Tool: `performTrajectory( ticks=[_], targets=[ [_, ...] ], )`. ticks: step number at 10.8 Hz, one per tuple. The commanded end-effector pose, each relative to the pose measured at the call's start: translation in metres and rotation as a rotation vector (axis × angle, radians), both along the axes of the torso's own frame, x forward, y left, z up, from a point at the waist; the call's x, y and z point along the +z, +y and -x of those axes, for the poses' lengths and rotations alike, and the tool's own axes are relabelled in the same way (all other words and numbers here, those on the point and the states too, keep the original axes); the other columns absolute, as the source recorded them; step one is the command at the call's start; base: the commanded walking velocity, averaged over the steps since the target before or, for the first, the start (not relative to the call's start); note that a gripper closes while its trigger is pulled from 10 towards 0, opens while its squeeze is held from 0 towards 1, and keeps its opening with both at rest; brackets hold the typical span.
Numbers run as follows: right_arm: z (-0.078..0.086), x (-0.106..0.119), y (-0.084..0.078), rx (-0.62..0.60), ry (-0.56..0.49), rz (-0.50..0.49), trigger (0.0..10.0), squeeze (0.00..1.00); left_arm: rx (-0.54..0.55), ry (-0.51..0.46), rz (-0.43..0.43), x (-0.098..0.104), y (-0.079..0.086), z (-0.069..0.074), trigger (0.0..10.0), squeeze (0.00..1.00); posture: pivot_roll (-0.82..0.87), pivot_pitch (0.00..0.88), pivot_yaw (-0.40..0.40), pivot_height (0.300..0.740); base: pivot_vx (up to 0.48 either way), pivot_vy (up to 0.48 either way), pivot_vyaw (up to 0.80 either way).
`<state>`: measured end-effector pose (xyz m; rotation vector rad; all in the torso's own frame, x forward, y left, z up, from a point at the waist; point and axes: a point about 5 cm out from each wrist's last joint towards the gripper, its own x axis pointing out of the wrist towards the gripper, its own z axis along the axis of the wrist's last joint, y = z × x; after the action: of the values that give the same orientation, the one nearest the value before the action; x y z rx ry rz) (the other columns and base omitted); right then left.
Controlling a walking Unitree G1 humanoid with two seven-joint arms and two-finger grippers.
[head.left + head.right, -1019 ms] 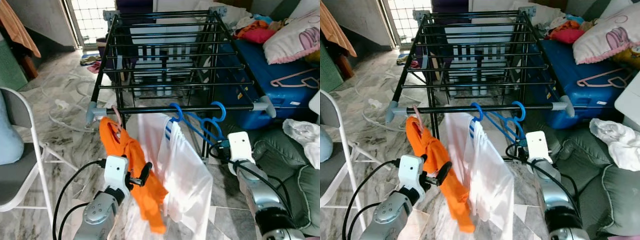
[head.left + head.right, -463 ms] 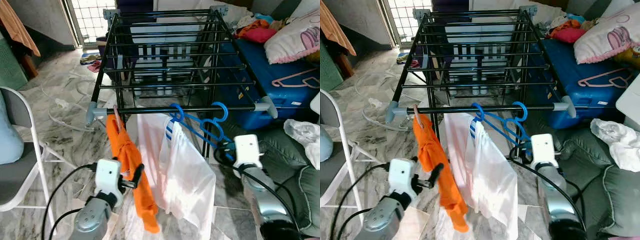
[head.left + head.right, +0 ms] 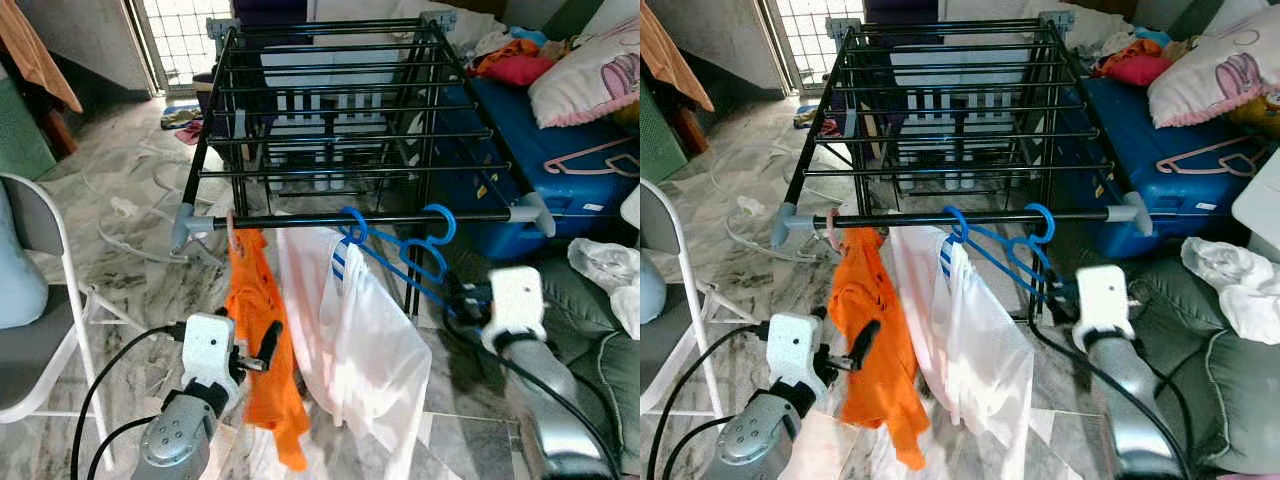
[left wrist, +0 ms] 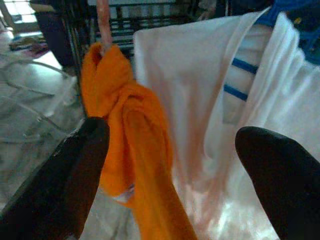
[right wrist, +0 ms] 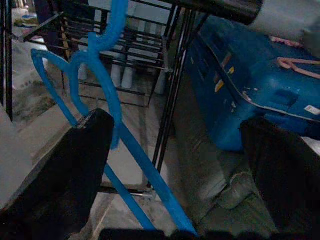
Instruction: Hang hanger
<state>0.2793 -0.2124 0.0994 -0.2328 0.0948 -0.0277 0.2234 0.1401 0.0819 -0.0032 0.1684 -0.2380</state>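
On the drying rack [image 3: 340, 120], an orange shirt [image 3: 262, 340] hangs beside a white garment [image 3: 370, 330]; left hand [image 4: 170, 165] open, empty; right hand [image 5: 175, 165] open near blue hangers [image 3: 400, 250], empty.

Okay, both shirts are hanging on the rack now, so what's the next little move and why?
Probably draw both claws straight back. The orange shirt and white shirt hang from the rack's front bar, and the left claw and right claw are open, gripping nothing.
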Motion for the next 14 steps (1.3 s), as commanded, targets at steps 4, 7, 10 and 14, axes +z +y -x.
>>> performTrajectory(
  ticks=[4, 7, 10, 14],
  targets=[
    [0.007, 0.005, 0.007, 0.023, 0.006, -0.006, 10.0, 0.0, 0.024, 0.019, -0.025, 0.001, 0.003, 0.005, 10.0, 0.0, 0.03, 0.002, 0.007, 0.74, -0.147, 0.0, 0.0],
    [0.0, 0.007, 0.015, 0.031, 0.007, -0.025, 10.0, 0.0, 0.029, 0.028, -0.029, 0.0, 0.002, 0.003, 10.0, 0.0, 0.02, 0.004, 0.011, 0.74, -0.312, 0.0, 0.0],
    [-0.004, 0.01, 0.019, 0.043, 0.001, -0.046, 10.0, 0.0, 0.031, 0.03, -0.034, 0.0, 0.001, 0.002, 10.0, 0.0, 0.02, 0.005, 0.003, 0.74, -0.322, 0.0, 0.0],
    [-0.011, 0.007, 0.03, 0.067, 0.04, -0.058, 10.0, 0.0, 0.047, 0.027, -0.043, 0.0, 0.001, 0.001, 10.0, 0.0, 0.04, 0.0, -0.002, 0.74, -0.325, 0.0, 0.0]
  ],
)
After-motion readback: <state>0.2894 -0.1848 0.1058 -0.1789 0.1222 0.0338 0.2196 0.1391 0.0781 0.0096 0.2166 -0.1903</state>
